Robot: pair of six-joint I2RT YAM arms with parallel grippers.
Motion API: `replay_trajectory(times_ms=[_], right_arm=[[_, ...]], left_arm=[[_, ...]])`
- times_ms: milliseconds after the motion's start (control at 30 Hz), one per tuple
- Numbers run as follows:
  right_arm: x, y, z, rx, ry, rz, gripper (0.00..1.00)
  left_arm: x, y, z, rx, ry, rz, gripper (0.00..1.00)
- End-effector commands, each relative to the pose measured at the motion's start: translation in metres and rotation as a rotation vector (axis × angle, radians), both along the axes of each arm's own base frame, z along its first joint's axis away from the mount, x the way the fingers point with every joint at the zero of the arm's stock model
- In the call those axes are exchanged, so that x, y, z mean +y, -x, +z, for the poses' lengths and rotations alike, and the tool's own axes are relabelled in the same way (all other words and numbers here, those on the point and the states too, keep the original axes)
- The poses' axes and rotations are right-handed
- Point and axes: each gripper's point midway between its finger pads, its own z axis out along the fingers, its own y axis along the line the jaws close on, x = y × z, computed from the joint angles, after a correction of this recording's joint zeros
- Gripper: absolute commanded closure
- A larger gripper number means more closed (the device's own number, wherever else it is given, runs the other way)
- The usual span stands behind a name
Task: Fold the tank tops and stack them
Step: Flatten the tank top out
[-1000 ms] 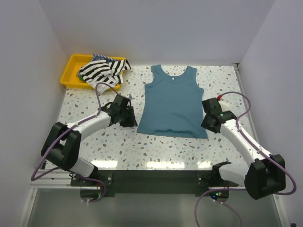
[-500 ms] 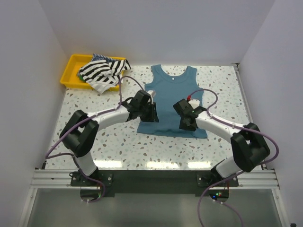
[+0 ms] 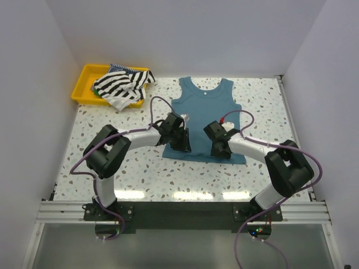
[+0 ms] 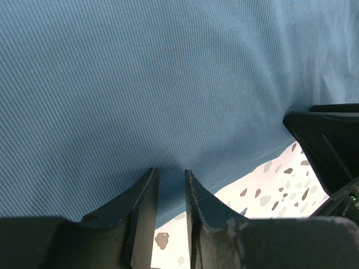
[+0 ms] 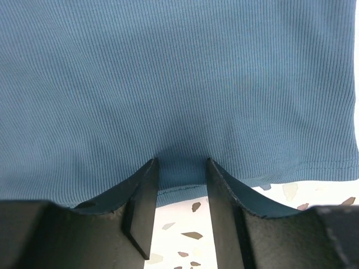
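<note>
A plain teal-blue tank top (image 3: 205, 115) lies flat on the speckled table, neck away from me. My left gripper (image 3: 183, 143) is at the left part of its bottom hem and my right gripper (image 3: 216, 149) at the right part. In the left wrist view the left gripper (image 4: 171, 171) presses its tips on the cloth (image 4: 168, 84) just inside the hem, jaws a narrow gap apart. In the right wrist view the right gripper (image 5: 180, 161) also rests on the cloth (image 5: 179, 73), jaws wider apart, hem between them. A black-and-white striped tank top (image 3: 120, 84) is bunched in the tray.
The yellow tray (image 3: 83, 85) stands at the back left, with a finely blue-striped cloth (image 3: 120, 68) under the striped top. White walls close in the table (image 3: 112, 168) at left, back and right. The right gripper's black body (image 4: 331, 140) shows in the left wrist view.
Both arms have swung inward from the two sides of the teal top to its bottom hem and now rest on the cloth. The top has not visibly moved.
</note>
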Motion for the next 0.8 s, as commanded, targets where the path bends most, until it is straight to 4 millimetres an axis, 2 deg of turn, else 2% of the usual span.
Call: replay_trajectory(times_ms=[0, 33, 133, 267, 433, 567, 767], right_arm=[[0.004, -0.007, 0.018, -0.053, -0.034, -0.003, 0.56], [0.007, -0.012, 0.031, -0.091, -0.056, 0.001, 0.56], [0.016, -0.016, 0.051, -0.134, -0.114, 0.015, 0.55], [0.03, -0.012, 0.06, -0.16, -0.127, 0.057, 0.52], [0.045, -0.005, 0.05, -0.152, -0.14, 0.091, 0.56], [0.058, -0.004, 0.043, -0.16, -0.14, 0.138, 0.55], [0.058, -0.011, 0.027, -0.148, -0.064, 0.176, 0.51]], left_arm=[[-0.004, -0.005, 0.01, -0.043, 0.009, -0.006, 0.7], [-0.005, -0.005, 0.012, -0.047, 0.004, -0.012, 0.7], [-0.009, -0.002, 0.024, -0.067, 0.018, -0.04, 0.68], [-0.023, 0.004, 0.041, -0.11, 0.05, -0.115, 0.62], [-0.032, 0.008, 0.042, -0.115, 0.055, -0.154, 0.61], [-0.03, 0.007, 0.039, -0.12, 0.046, -0.142, 0.61], [-0.028, 0.003, 0.031, -0.117, 0.013, -0.124, 0.62]])
